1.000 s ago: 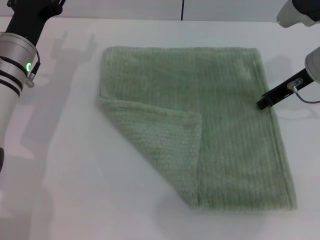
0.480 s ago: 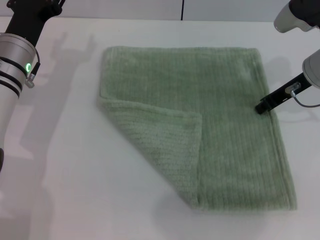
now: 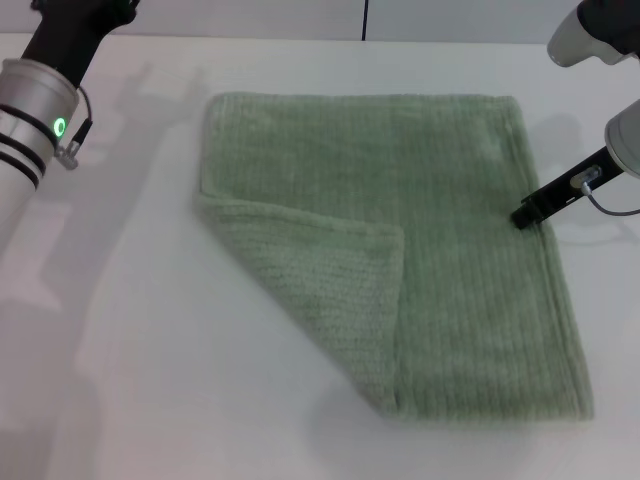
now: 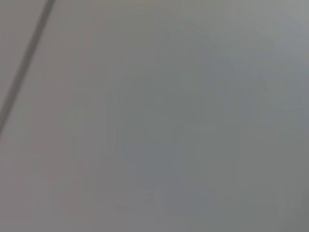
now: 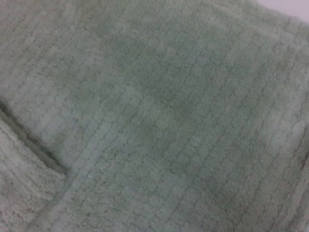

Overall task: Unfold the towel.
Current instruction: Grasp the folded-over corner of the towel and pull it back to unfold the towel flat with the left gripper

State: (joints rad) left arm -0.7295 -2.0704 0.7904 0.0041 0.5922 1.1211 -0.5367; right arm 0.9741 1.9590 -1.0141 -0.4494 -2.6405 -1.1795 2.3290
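Observation:
The pale sage-green towel (image 3: 440,230) lies flat on the white table (image 3: 150,340). Its near-left corner is folded over onto the cloth as a triangular flap (image 3: 330,285). My right gripper (image 3: 527,212) is at the towel's right hem, about halfway along that edge, its dark tip touching or just above the cloth. The right wrist view is filled by the towel (image 5: 183,106), with the flap's edge (image 5: 43,162) in one corner. My left gripper (image 3: 85,20) is raised at the far left of the table, well away from the towel.
The left wrist view shows only a blank grey surface with a dark line (image 4: 24,67). Bare white table surrounds the towel on the left and near sides. A wall seam (image 3: 365,20) stands at the back.
My right gripper has dropped slightly along the towel's right hem and then stayed put. My left arm has shifted a little up and to the right. The towel has not moved.

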